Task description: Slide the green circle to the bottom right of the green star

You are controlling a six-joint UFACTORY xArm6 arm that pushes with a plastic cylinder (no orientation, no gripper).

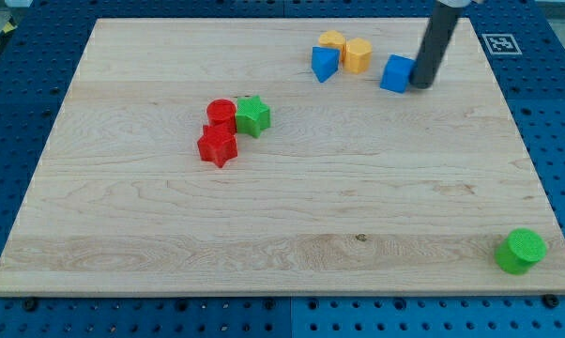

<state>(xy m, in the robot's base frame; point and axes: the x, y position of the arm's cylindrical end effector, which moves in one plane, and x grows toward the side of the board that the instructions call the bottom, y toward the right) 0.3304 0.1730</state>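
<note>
My tip (421,84), a bare rod with no jaws to read, touches the blue cube (396,73) at the desk's (292,207) top right, well apart from the green circle (521,251) at the view's bottom right and the green star (252,115) left of centre.

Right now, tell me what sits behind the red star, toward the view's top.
Behind the red star a red cylinder touches it, with the green star at that cylinder's right. The red star hides the cylinder's lower edge. My tip is far off, beside the blue cube.

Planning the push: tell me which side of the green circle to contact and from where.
Set my tip against the green circle on its lower-right rim, coming from the board's bottom-right corner. The green star lies up-left, so pushing there should drive it that way.
</note>
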